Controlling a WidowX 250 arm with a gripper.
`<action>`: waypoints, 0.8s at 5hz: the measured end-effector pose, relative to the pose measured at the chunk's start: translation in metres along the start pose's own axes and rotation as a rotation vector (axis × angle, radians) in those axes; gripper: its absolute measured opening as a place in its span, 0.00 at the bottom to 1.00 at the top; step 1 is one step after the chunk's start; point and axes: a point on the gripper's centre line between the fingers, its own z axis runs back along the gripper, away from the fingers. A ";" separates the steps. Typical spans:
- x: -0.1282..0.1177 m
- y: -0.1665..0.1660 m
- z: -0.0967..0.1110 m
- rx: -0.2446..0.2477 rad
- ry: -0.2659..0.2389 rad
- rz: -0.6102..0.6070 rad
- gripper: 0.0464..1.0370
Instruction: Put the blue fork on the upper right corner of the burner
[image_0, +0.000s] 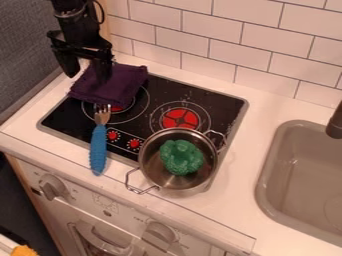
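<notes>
One black pincer (85, 69), spread wide, gripping nothing, at the purple cloth (123, 82). One blue fork (98, 150), tines on the stovetop (224, 105), handle extending past its front edge. One metal pot (153, 171), front right, containing green broccoli (181, 157). One sink (294, 185), right.

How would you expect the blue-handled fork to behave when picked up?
The fork should be stiff, since its head looks metallic. Its ridged handle probably resists slipping, but being long, it may tilt if gripped near one end.
</notes>
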 end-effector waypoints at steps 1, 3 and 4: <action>-0.006 -0.002 -0.011 -0.014 0.034 0.005 0.96; -0.050 -0.044 -0.010 -0.097 0.056 -0.004 0.96; -0.070 -0.066 -0.018 -0.115 0.088 -0.013 0.96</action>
